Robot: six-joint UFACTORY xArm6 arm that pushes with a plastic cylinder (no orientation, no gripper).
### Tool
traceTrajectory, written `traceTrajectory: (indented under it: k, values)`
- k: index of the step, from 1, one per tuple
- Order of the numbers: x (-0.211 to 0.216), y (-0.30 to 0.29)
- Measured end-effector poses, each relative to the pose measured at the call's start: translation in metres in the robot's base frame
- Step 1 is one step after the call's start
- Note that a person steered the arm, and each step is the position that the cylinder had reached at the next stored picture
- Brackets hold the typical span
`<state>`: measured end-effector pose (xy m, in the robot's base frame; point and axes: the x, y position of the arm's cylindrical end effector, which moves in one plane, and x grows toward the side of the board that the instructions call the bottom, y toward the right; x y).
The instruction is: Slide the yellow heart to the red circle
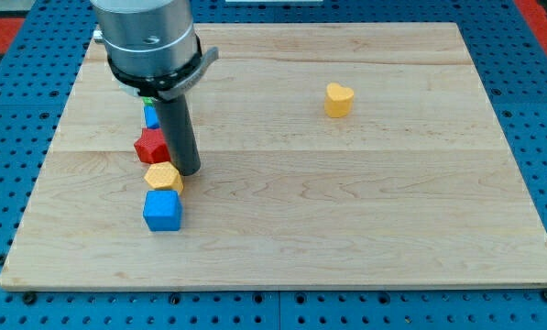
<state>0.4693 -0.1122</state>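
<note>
Desk (pixel 365 229): pale wooden board filling most of the view, with blocks in two separate places.
Arm (pixel 149 41): grey cylinder at the view's top left, carrying a dark rod downward.
Hand: none fitted, so nothing opens, closes or grips; the rod only pushes.
My tip (pixel 189 171): down on the desk at the right edge of the left-hand cluster, just beside the red block and the yellow hexagon block.
Left cluster: a near-vertical line of a blue block (pixel 150 116) half hidden behind the rod, the red block (pixel 150 146), the yellow hexagon block (pixel 163 177) and a blue cube (pixel 162 211).
Yellow heart (pixel 339 100): alone in the upper right, well apart from my tip and from the cluster.
Target doubt: the red block's outline is a star's, not round; no other red piece shows.
Risk, leaving: pulling away carelessly could nudge the red block or the hexagon and shift the cluster.
Risk, pushing: an off-centre contact could make the heart spin aside.
Risk, arrival: too hard a push would scatter the tight cluster.
</note>
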Motion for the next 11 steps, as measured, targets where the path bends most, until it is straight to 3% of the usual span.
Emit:
traceTrajectory:
  k: [1,2,3,4,5,6,7,8,9,10,11]
  values:
    - [-0.001,0.077]
    - [-0.018,0.192]
    - [-0.078,0.181]
    - [-0.109,0.204]
    - [-0.101,0.268]
    - [-0.157,0.236]
    - [-0.175,0.168]
    - [-0.171,0.222]
    - [-0.135,0.28]
    - [-0.131,0.187]
    - [-0.145,0.159]
